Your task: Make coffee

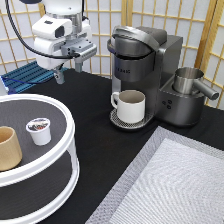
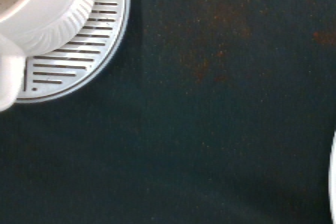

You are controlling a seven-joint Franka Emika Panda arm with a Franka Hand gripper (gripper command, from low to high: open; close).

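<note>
The coffee pod [image 1: 39, 130], small and white with a dark foil top, stands upright on the upper shelf of a round white stand [image 1: 70, 131] at the exterior view's left. My gripper [image 1: 69, 70] hangs open and empty above the black table, up and to the right of the pod and left of the coffee machine [image 1: 145, 60]. A white handled mug [image 1: 130, 105] sits on the machine's drip tray [image 1: 117, 121]. The machine's lid is down. The wrist view shows the slotted drip tray [image 2: 71, 55] and part of the mug [image 2: 26, 22] over black cloth.
A tan handleless cup [image 1: 8, 147] stands on the stand's upper shelf, left of the pod. A steel jug [image 1: 188, 80] sits on the machine's right side. A grey mat [image 1: 170, 180] covers the bottom right. A blue rack [image 1: 25, 77] lies behind the stand.
</note>
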